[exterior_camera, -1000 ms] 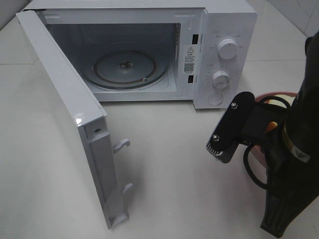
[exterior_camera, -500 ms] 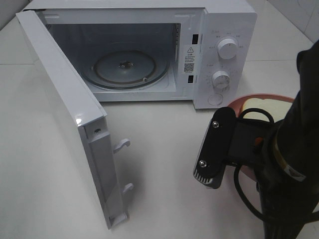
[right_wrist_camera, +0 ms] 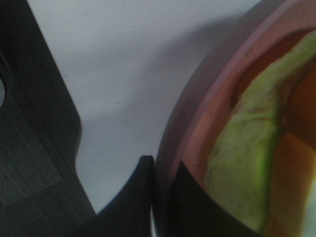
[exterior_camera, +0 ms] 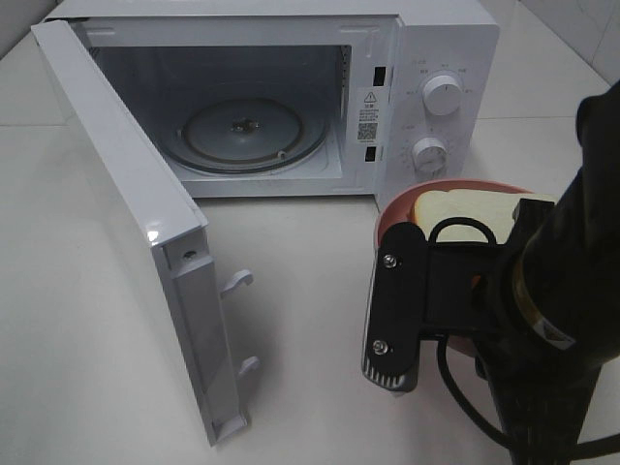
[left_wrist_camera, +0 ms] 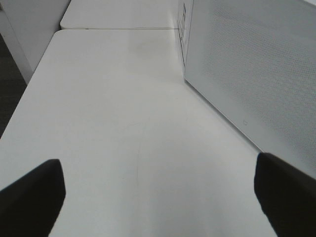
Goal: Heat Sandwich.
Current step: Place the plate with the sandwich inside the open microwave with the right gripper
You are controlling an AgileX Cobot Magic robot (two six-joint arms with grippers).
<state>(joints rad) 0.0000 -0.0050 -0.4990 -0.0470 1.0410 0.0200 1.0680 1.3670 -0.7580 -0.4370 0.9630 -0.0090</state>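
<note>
1. The right gripper (right_wrist_camera: pixel 163 165) is clenched on the rim of a round pink plate (right_wrist_camera: pixel 197 123), with one black finger outside the rim and one inside. Holding the edge lets it carry the plate without touching the food.
2. A square white-bread sandwich with tan crust and pale green filling (exterior_camera: pixel 463 205) lies on that plate. It sits in front of the microwave's dial panel, to the right of the open cavity. A shadow under the plate suggests it is lifted off the table, though this is not certain.
3. A white countertop microwave (exterior_camera: pixel 450 48) stands at the back of the table. Its white door (exterior_camera: pixel 126 223) is swung wide to the left, exposing a round glass turntable (exterior_camera: pixel 242 134) with nothing on it, ready to take the plate.
4. The left gripper (left_wrist_camera: pixel 158 190) is released, its jaws spread wide with nothing between them. It hangs low over the table beside a white panel with a fine dotted pattern, probably the open door. It does not show in the high view and appears to be waiting out of the way.
5. The smooth white table (exterior_camera: pixel 320 291) is bare between the plate and the cavity, so the path in looks unobstructed.
6. A pale tiled wall (exterior_camera: pixel 581 29) rises behind the table, and a dark grey floor (right_wrist_camera: pixel 34 163) shows past the table edge.
</note>
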